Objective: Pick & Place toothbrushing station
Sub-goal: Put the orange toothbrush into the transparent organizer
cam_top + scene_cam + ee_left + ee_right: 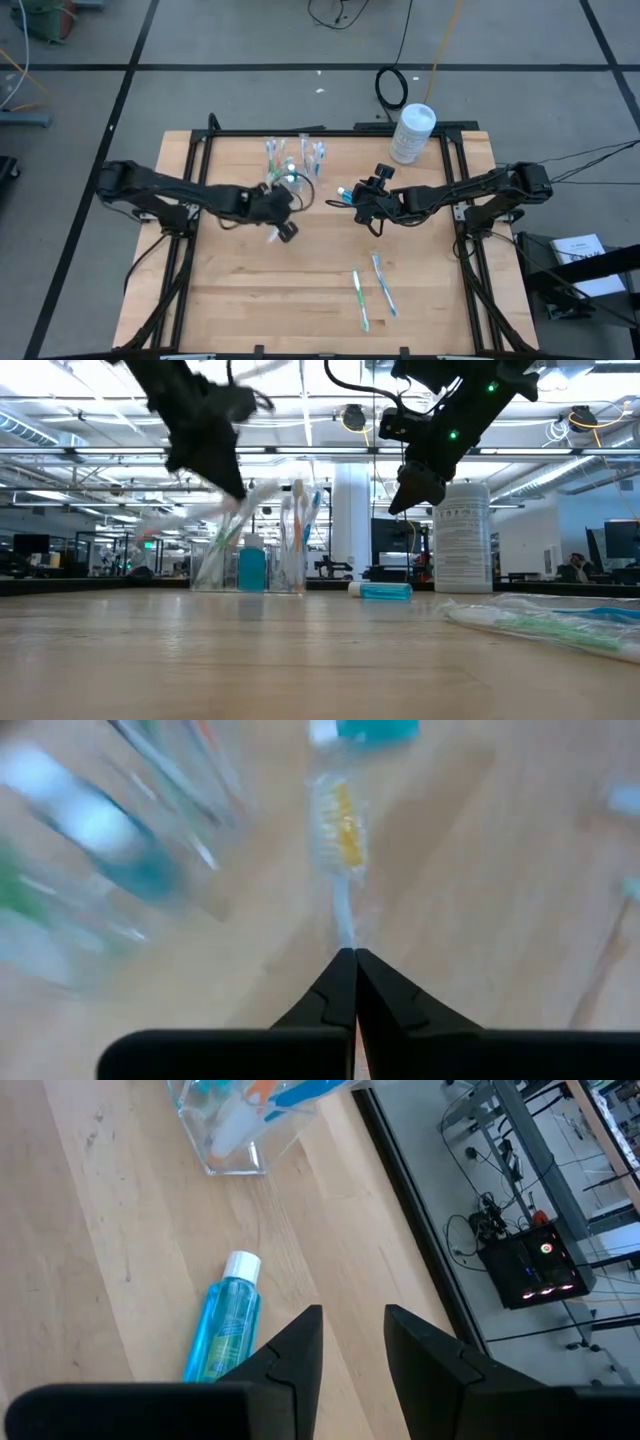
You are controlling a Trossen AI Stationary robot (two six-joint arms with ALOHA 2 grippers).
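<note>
High view: we see the clear holder (292, 158) standing at the far middle of the table (230, 290), with brushes and a small blue bottle in it. Our left gripper (281, 203) sits just in front of it, fingers pressed together on the thin handle of a toothbrush (340, 840). Our right gripper (362, 200) hovers near the middle, fingers slightly spread and holding nothing, just beside a blue bottle (226, 1330) lying flat. A white tub (411, 133) stands at the far right, and two wrapped toothbrushes (372, 292) lie near the front.

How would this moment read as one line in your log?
left pincer: shut on toothbrush | right pincer: open over blue bottle | holder: upright
</note>
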